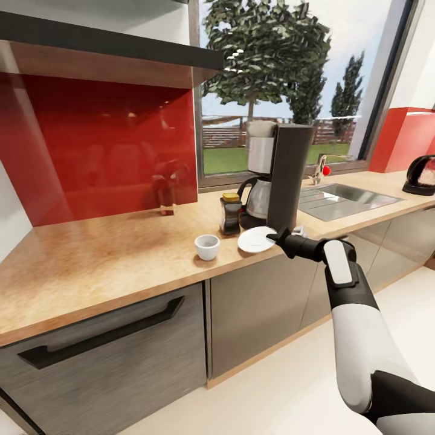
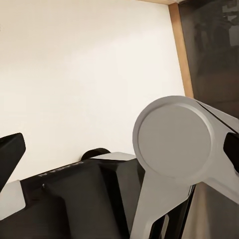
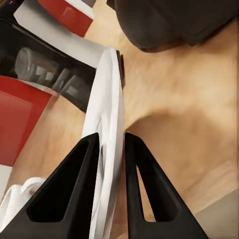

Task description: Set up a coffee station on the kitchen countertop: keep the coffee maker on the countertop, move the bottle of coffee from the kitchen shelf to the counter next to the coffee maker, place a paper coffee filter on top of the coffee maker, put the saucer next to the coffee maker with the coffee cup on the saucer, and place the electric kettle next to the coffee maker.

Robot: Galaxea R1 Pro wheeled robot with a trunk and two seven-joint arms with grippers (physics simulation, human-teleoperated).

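Pinching the rim of the saucer (image 3: 110, 149) between its two black fingers (image 3: 69, 194), the right gripper (image 1: 279, 236) held the small white plate at the front of the countertop (image 1: 109, 254), just before the foot of the coffee maker (image 1: 284, 175); the wrist view showed the plate edge-on, clamped in the narrow gap between the jaws. Whether the plate rested flat on the wood or hung slightly tilted above it, I could not tell. Beside the machine stood the bottle of coffee (image 1: 229, 212), close against the carafe, and the coffee cup (image 1: 206, 246) sat on the bare worktop a little apart from the plate. The electric kettle (image 1: 420, 175) waited far off, beyond the sink (image 1: 344, 200). The left gripper's state could not be made out from its wrist view. The step in hand looked to be placing the saucer next to the machine. Next, the plate would need setting down level and letting go, then the cup lifted onto it.
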